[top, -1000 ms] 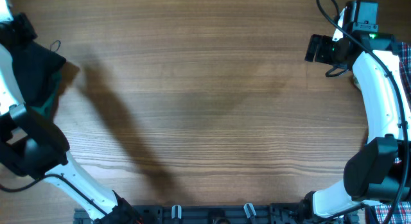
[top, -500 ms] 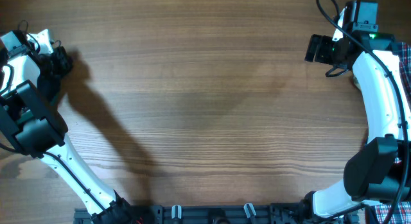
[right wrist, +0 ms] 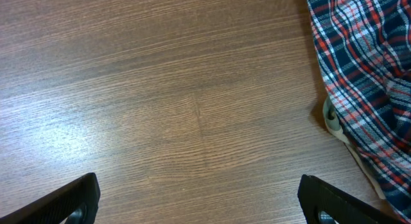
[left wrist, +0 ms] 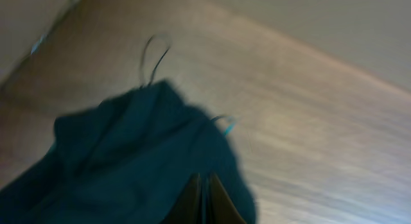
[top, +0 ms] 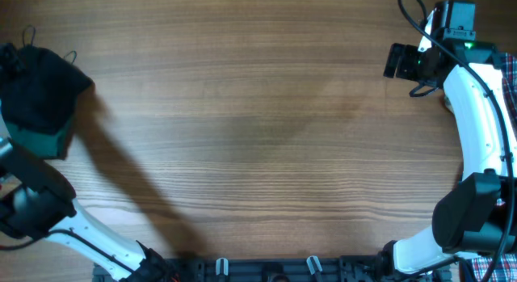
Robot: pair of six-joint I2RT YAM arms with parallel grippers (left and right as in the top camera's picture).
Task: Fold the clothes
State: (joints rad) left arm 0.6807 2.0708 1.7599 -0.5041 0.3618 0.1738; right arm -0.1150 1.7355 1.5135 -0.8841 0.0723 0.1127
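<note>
A dark green strappy top (top: 40, 96) lies at the table's far left, beneath my left gripper in the overhead view. In the left wrist view my left gripper (left wrist: 204, 199) is shut above the top (left wrist: 122, 160), its thin straps (left wrist: 153, 57) looping above the wood. My right gripper (top: 401, 61) stands open at the back right, above bare wood with nothing between its fingers (right wrist: 77, 197). Just to its right lies a red-blue-white plaid shirt (right wrist: 366, 76), also visible at the table's right edge (top: 510, 76).
The wooden table (top: 258, 136) fills the middle of the overhead view. A black rail with metal hooks (top: 266, 267) runs along the front edge. More plaid cloth (top: 486, 270) shows at the bottom right corner behind the right arm's base.
My left arm has swung about at the left edge over the green top, which has stayed in place. The right arm has not moved.
</note>
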